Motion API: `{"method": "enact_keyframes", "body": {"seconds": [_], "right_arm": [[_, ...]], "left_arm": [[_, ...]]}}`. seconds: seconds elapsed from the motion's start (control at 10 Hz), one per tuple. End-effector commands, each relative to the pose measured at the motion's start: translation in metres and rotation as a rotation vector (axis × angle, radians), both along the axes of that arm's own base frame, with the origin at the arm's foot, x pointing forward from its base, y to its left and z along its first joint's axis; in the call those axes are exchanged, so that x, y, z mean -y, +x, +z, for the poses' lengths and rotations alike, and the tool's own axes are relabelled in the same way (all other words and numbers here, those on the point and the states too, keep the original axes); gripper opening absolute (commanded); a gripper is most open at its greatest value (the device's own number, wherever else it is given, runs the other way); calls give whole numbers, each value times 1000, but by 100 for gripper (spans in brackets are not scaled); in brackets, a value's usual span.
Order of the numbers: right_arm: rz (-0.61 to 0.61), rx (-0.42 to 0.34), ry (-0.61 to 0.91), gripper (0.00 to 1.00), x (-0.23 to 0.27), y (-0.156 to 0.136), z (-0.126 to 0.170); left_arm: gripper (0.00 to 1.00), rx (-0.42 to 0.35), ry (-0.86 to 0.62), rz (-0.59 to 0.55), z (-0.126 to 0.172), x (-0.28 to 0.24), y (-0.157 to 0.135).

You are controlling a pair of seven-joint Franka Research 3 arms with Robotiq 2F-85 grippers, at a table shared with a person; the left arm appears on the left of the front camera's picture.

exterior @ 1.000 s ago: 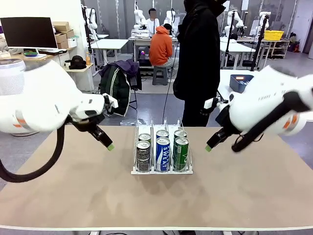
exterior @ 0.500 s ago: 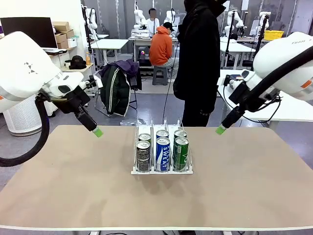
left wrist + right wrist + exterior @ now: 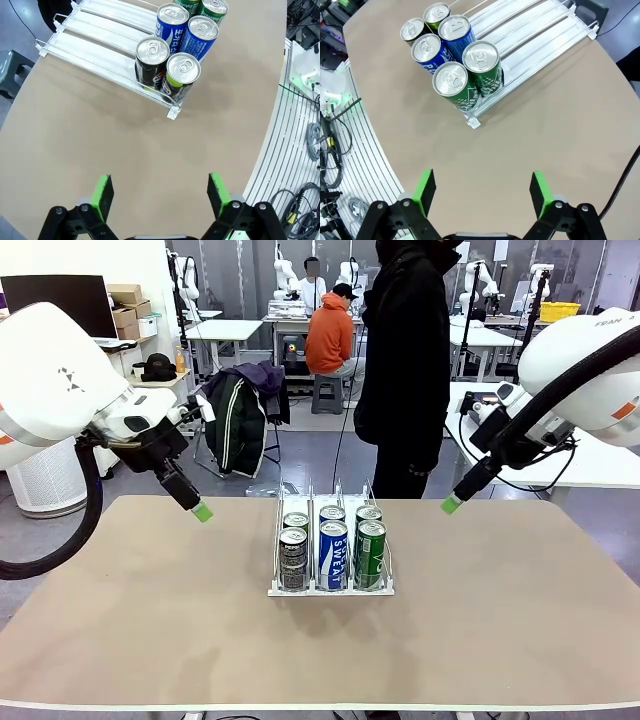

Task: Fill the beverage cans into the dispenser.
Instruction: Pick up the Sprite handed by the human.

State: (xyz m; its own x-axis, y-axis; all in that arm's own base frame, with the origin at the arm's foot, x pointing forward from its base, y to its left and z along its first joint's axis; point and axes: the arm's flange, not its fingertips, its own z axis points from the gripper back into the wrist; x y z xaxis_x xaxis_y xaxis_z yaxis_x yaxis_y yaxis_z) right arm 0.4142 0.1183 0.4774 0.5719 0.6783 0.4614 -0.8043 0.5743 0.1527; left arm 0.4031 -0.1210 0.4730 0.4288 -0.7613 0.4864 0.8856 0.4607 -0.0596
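Six cans [image 3: 332, 513] stand upright in the dispenser [image 3: 330, 589], two in each of its three lanes. They are all packed at the end closest to the robot. You see two dark cans [image 3: 293, 558] in the lane on the robot's left, two blue cans [image 3: 198, 37] in the middle lane and two green cans [image 3: 371, 553] in the lane on the robot's right. In each lane the two cans touch each other, one behind the other. The dispenser sits near the middle of the table [image 3: 500, 620], a bit closer to the far edge. Your left gripper [image 3: 201, 509] hangs in the air over the left side of the table, well apart from the dispenser. In its wrist view, the left gripper's two fingers [image 3: 103, 192] are spread wide and hold nothing. Your right gripper [image 3: 452, 504] hangs in the air over the right side of the table, also well apart from the dispenser. In its wrist view, this gripper's fingers [image 3: 538, 187] are spread wide too, and they hold nothing. A person [image 3: 405, 360] in a black coat stands at the far side of the table, right behind the dispenser.
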Motion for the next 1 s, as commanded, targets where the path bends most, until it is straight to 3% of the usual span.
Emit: {"method": "enact_keyframes", "body": {"seconds": [0.0, 0.3, 0.6, 0.9], "right_arm": [[10, -8, 0, 100, 3, 1, 2], [1, 2, -4, 100, -1, 0, 0], [26, -37, 135, 100, 20, 11, 35], [-17, 9, 187, 100, 23, 17, 61]], "left_arm": [[100, -14, -21, -1, -2, -3, 2], [100, -1, 2, 3, 0, -1, 0], [100, -43, -122, -197, 39, -31, 8], [100, 1, -195, -244, 73, -54, 11]]}}
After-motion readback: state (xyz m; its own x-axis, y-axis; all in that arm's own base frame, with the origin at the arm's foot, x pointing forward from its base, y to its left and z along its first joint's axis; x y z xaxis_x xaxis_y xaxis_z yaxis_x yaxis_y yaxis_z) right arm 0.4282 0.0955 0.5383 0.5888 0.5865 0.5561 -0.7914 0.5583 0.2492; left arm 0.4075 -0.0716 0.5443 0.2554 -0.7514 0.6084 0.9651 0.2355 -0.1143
